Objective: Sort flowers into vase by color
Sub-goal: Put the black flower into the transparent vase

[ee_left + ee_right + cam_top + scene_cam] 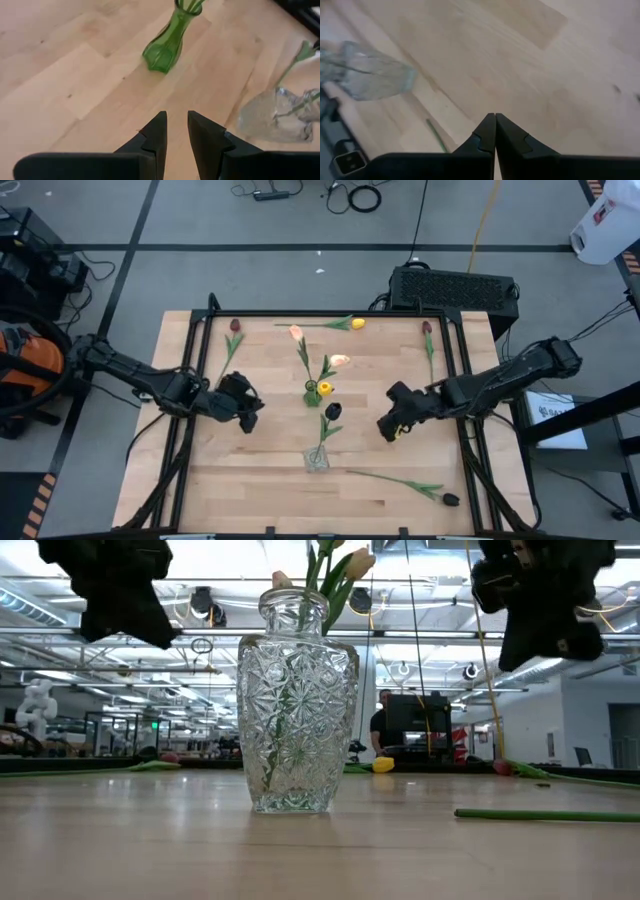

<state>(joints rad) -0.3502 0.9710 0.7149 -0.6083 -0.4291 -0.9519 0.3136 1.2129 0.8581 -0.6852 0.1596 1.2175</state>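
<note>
Overhead and wrist views of a two-arm flower sort in mid-course. A green vase [313, 392] near the middle of the wooden table [250, 480] carries peach and yellow tulips; a clear cut-glass vase [317, 460], nearer the front edge, carries one dark tulip [333, 411]. Loose flowers lie flat on the boards: a dark tulip at the front right [450, 499], a yellow tulip at the back [357, 324], a maroon tulip at back left [235, 326] and another at back right [426, 327]. The left gripper [174, 131] hovers left of the vases, its fingers a narrow gap apart and holding nothing. The right gripper [495, 125] hovers right of the vases, fingers pressed together, also empty. The step in hand appears to be a fresh pick, probably the front-right dark tulip, which lies nearest the right arm. For a sound pick the right fingers should part first, descend astride the thin green stem [395, 478] at mid-length and crosswise to it, then close gently. The stem should then be tipped upright above the clear vase so the head clears the rim without toppling it.
</note>
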